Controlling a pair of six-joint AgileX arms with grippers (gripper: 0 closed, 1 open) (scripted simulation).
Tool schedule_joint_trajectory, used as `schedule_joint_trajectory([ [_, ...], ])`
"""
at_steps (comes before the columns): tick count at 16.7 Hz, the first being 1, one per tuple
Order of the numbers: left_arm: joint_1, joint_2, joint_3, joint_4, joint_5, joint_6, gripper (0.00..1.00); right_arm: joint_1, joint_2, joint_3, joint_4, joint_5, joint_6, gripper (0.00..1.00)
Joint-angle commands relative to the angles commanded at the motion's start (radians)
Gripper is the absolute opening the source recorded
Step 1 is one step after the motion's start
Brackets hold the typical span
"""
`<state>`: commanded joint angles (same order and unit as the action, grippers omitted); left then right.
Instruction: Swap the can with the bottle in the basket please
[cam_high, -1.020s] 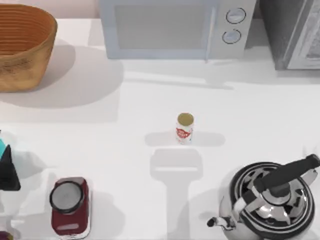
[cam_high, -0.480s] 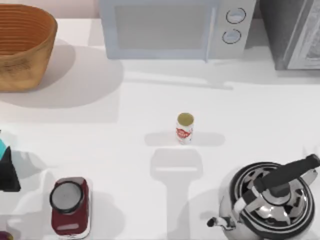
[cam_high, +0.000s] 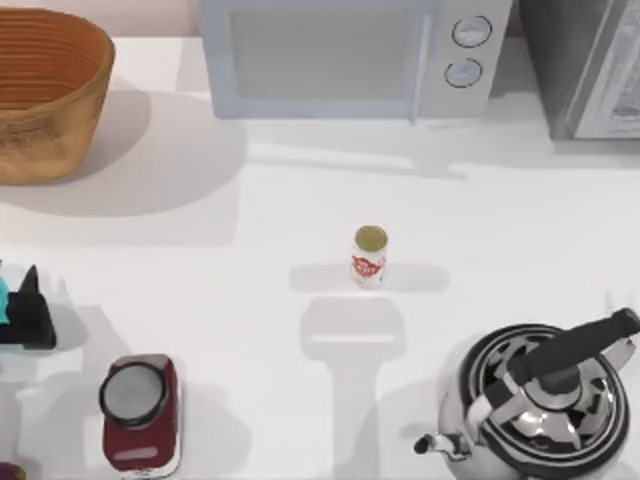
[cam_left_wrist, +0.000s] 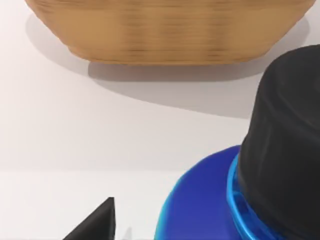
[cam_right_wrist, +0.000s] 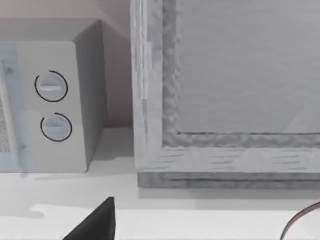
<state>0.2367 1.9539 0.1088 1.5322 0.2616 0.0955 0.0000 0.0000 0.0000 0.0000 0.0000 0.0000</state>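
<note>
Standing at the far left corner of the white table (cam_high: 300, 180), the basket (cam_high: 45, 95) is a large round wicker one, orange-brown, with ribbed walls that open towards the rim; from above its inside looks bare as far as the edge of the picture lets me see. The can (cam_high: 369, 257), a tiny white cylinder with a red mark and a dull gold top, stands upright near the middle of the table, well apart from the basket. A dark red container (cam_high: 140, 412) with a grey top stands near the front left, and a shiny kettle (cam_high: 545, 400) with a black handle stands at the front right. A microwave (cam_high: 345, 55) is at the back, with a second grey appliance (cam_high: 590, 65) to its right. The left gripper (cam_high: 28, 318) is at the left edge of the table, just behind the dark red container and not touching it; I cannot tell if its jaws are open or closed. The left wrist view looks at the lower wall of the basket (cam_left_wrist: 165, 30) from the side and at a blue and black object (cam_left_wrist: 250, 190) very close to the camera. The right wrist view looks at the two dials of the microwave (cam_right_wrist: 52, 100) and the frame of the grey appliance (cam_right_wrist: 225, 100), which the top view cuts off.
</note>
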Motion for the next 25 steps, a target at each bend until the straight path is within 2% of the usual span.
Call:
schedule_joint_trajectory([
  [6,-0.016,0.033,0.029,0.006,-0.014,-0.005,1.00,0.000,0.000,0.000,0.000,0.000,0.000,1.00],
  [19,-0.016,0.033,0.029,0.006,-0.014,-0.005,0.02,0.000,0.000,0.000,0.000,0.000,0.000,1.00],
  [25,-0.016,0.033,0.029,0.006,-0.014,-0.005,0.00,0.000,0.000,0.000,0.000,0.000,0.000,1.00],
])
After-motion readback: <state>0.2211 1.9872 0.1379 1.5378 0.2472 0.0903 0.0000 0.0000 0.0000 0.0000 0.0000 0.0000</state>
